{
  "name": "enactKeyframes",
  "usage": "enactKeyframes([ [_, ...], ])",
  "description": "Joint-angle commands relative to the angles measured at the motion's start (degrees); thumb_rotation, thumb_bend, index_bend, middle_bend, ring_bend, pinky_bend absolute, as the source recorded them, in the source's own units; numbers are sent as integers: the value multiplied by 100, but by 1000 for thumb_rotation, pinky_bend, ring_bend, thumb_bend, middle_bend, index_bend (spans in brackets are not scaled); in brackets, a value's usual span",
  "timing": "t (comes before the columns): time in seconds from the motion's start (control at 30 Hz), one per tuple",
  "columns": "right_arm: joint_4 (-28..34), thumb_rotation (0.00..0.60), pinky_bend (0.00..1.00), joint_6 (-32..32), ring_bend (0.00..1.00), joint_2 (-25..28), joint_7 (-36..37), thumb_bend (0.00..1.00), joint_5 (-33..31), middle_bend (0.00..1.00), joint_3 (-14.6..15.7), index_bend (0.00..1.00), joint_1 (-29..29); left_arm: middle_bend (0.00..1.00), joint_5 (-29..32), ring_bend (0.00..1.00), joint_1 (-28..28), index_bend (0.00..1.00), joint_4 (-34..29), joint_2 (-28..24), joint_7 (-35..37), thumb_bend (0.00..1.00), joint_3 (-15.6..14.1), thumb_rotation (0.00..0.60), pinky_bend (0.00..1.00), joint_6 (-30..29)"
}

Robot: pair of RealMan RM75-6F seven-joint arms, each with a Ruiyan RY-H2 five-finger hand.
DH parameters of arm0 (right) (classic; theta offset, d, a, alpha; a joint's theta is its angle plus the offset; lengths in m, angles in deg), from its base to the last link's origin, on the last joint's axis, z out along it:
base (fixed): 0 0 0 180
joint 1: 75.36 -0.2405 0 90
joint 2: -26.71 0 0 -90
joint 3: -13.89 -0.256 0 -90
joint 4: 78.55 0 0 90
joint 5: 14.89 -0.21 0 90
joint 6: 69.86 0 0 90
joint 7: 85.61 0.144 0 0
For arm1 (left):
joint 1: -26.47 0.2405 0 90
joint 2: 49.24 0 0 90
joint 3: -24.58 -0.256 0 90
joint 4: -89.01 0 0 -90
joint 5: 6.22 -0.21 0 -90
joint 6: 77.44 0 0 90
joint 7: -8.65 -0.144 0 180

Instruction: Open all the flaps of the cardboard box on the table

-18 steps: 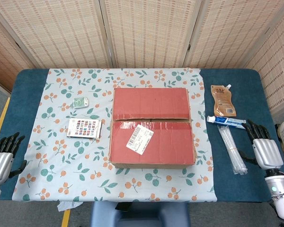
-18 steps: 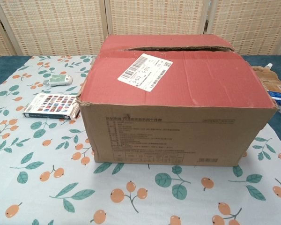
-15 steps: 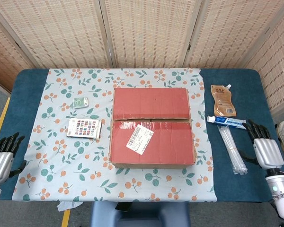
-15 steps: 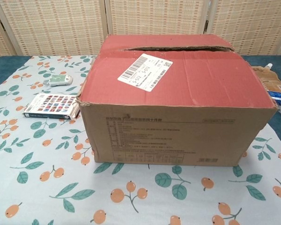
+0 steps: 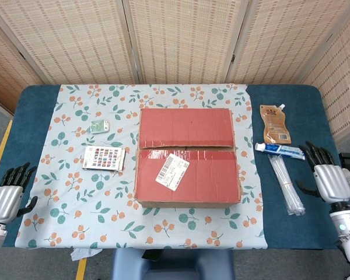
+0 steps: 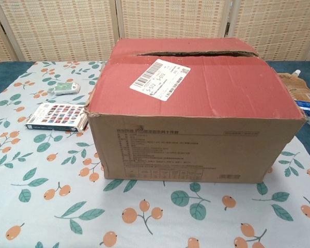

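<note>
A cardboard box (image 5: 188, 155) with a red top stands in the middle of the table, and the chest view shows its brown front wall (image 6: 191, 150). Both top flaps lie flat and closed, with a narrow seam between them and a white shipping label (image 5: 172, 171) on the near flap. My left hand (image 5: 8, 195) hovers at the table's front left corner, fingers spread, holding nothing. At the front right edge my right hand (image 5: 328, 177) is likewise spread and empty. Both hands are well away from the box. Neither shows in the chest view.
A flowered cloth (image 5: 70, 192) covers the table's middle. Left of the box lie a colourful flat pack (image 5: 104, 158) and a small green item (image 5: 98, 125). To the right lie an orange pouch (image 5: 275, 123), a toothpaste tube (image 5: 279, 150) and a clear bundle of straws (image 5: 286, 184).
Both hands have shifted slightly to the right. The box has not moved.
</note>
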Motion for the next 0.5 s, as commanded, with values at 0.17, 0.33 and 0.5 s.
enactKeyframes([
  [0.17,540,600,0,-694,0,400,-478,367,-198,0,-459,0,-779,0,101,0,5,14,-6,-61,165,460,31,600,0,35],
  [0.33,607,600,0,-1048,0,189,-1129,367,-555,0,-685,0,-1267,0,144,0,24,17,-16,-67,158,460,61,600,0,-14],
  [0.5,753,600,0,-1355,0,2,-1461,367,-779,0,-807,9,-1681,0,122,0,51,17,-47,-140,320,460,51,600,0,-40],
])
